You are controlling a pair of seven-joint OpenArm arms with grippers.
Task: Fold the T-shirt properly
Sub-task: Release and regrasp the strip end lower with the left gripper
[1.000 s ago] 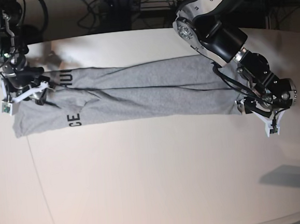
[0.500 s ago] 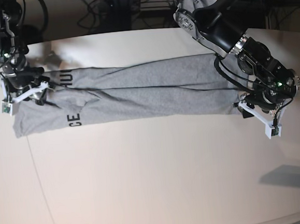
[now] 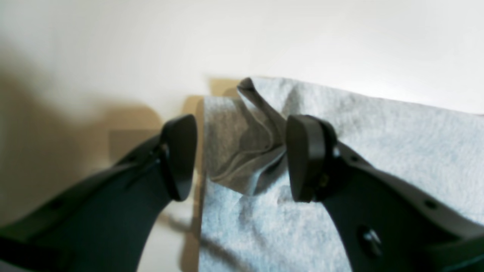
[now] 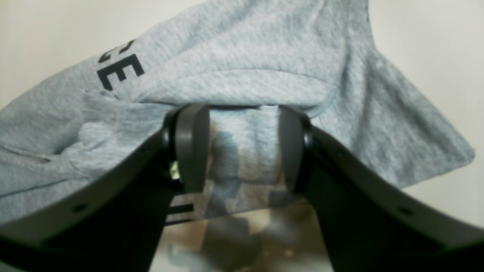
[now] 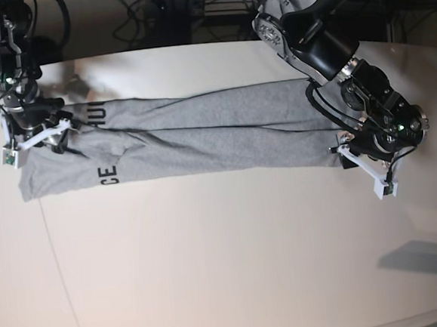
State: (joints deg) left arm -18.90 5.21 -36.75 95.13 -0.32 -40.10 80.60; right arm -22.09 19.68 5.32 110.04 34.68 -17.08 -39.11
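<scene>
Lying long and flat on the pale table, the grey T-shirt is folded into a strip, with black letters near one end. The right gripper hangs part open above the lettered end of the shirt, holding nothing. The left gripper hangs with jaws apart over the other end, gripping nothing.
</scene>
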